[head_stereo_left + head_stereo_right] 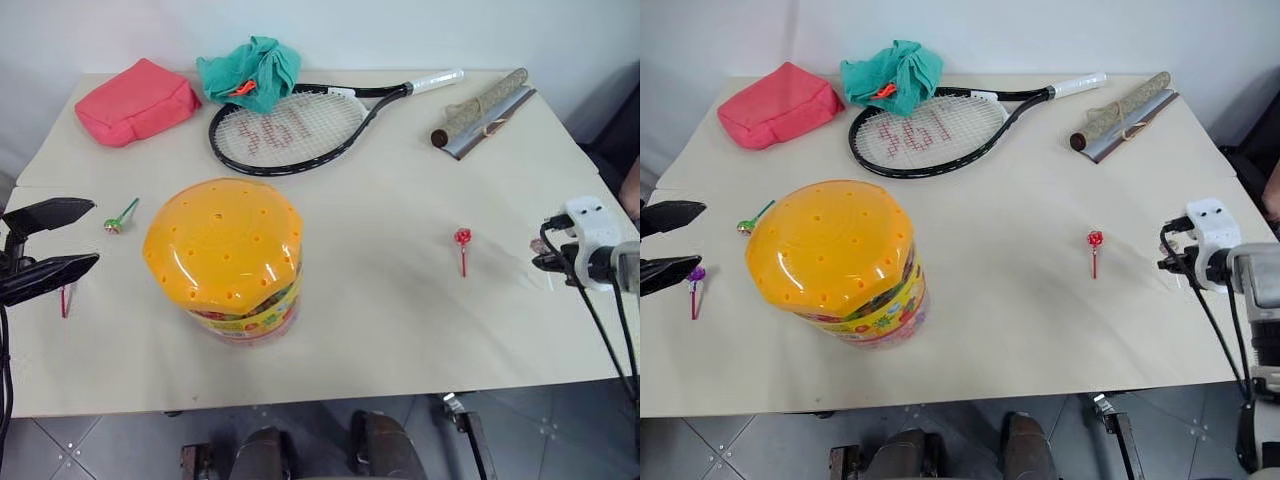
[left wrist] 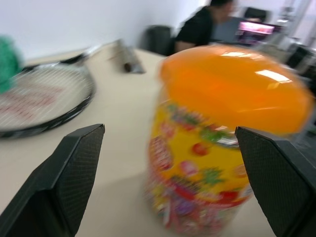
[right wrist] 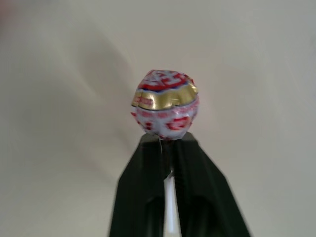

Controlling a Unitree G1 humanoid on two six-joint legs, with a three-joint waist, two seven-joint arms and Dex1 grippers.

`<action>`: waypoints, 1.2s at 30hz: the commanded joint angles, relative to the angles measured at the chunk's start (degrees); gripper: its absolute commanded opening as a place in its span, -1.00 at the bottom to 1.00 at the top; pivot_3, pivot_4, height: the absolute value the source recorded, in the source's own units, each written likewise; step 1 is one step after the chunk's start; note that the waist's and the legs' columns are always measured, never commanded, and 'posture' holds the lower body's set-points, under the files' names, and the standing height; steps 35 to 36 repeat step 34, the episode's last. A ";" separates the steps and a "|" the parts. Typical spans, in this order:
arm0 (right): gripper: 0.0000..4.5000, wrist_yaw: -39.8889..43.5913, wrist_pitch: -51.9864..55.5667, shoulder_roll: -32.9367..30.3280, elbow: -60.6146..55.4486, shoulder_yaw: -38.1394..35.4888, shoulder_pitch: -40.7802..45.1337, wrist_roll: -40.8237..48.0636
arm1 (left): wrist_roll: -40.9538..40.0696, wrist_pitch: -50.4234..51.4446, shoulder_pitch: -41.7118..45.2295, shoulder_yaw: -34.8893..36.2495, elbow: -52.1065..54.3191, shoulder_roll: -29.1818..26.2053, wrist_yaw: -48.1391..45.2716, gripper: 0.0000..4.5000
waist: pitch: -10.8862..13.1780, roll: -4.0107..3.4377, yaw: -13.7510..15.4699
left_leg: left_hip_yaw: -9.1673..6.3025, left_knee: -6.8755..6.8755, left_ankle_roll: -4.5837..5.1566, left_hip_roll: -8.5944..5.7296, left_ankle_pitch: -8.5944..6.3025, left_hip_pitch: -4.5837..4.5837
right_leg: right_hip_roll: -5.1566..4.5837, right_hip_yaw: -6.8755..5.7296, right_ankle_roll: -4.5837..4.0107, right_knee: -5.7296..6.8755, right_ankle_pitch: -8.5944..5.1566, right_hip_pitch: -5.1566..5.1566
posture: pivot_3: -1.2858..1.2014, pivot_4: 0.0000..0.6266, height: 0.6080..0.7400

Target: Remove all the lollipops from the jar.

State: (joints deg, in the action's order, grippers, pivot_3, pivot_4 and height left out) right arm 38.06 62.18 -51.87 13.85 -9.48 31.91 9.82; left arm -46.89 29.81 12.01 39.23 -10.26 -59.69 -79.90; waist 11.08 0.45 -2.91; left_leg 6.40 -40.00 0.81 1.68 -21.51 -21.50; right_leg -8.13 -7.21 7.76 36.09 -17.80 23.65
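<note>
Pinching a pink-gold lollipop point(image 3: 166, 104) by its stick, right gripper point(image 3: 167, 148) hangs over the table point(image 3: 256, 59)

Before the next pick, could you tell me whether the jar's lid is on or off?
On: the orange lid sits over the upright jar.

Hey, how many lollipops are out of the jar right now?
4: green lollipop and purple lollipop left of the jar, red lollipop to its right, pink-gold lollipop in the right gripper.
</note>
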 commanded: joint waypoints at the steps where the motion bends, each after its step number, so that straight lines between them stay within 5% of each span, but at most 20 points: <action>1: -0.37 -2.87 -2.20 0.54 -0.77 -5.29 -1.96 0.85 | 0.82 0.12 -0.38 0.51 -0.04 -0.78 1.31 1.00 | 0.00 0.00 0.02 | 0.01 -0.01 0.00 -0.01 0.00 0.00 | -0.01 0.02 0.00 0.00 0.00 0.00 | 0.03 -0.52 1.00; 10: 0.96 -1.59 -10.36 2.41 -9.95 -13.93 -8.43 6.63 | 6.77 2.20 -3.53 -0.57 0.63 -0.44 13.06 1.00 | 0.00 0.00 0.77 | 0.01 -0.01 0.00 0.00 0.00 0.06 | -0.01 0.05 0.00 0.01 0.00 -0.04 | 0.03 -0.52 1.00; 14: 0.98 2.05 -11.60 4.79 -21.86 -16.70 -8.90 14.15 | 6.68 1.44 -4.48 -0.88 0.17 0.91 11.74 1.00 | 0.00 0.00 0.91 | 0.13 -0.01 0.00 0.03 0.00 0.12 | 0.03 0.16 0.00 0.06 0.00 -0.01 | 0.03 -0.52 1.00; 20: 0.98 12.93 -18.18 6.84 -40.41 -8.79 -15.01 22.97 | 8.05 -2.36 -6.02 -2.25 0.17 4.49 11.71 1.00 | -0.06 0.09 1.50 | 0.13 0.00 0.00 0.04 0.00 0.17 | 0.07 0.16 0.00 0.03 0.00 -0.05 | 0.03 -0.52 1.00; 26: 0.98 14.49 -26.97 9.18 -38.31 2.15 -18.79 18.40 | 6.44 -1.87 -7.69 -1.21 2.60 9.77 15.51 1.00 | -0.22 0.37 2.45 | 0.13 -0.10 0.04 0.00 -0.03 0.20 | 0.03 0.17 0.01 -0.02 0.07 -0.17 | 0.03 -0.52 1.00; 36: 0.98 9.95 -29.76 14.14 -36.69 3.80 -20.95 17.33 | 4.93 -3.39 -16.97 1.84 10.02 17.15 18.59 1.00 | -0.25 0.42 2.55 | 0.14 -0.08 0.04 0.03 -0.03 0.26 | 0.04 0.18 -0.02 0.00 0.09 -0.16 | 0.03 -0.52 1.00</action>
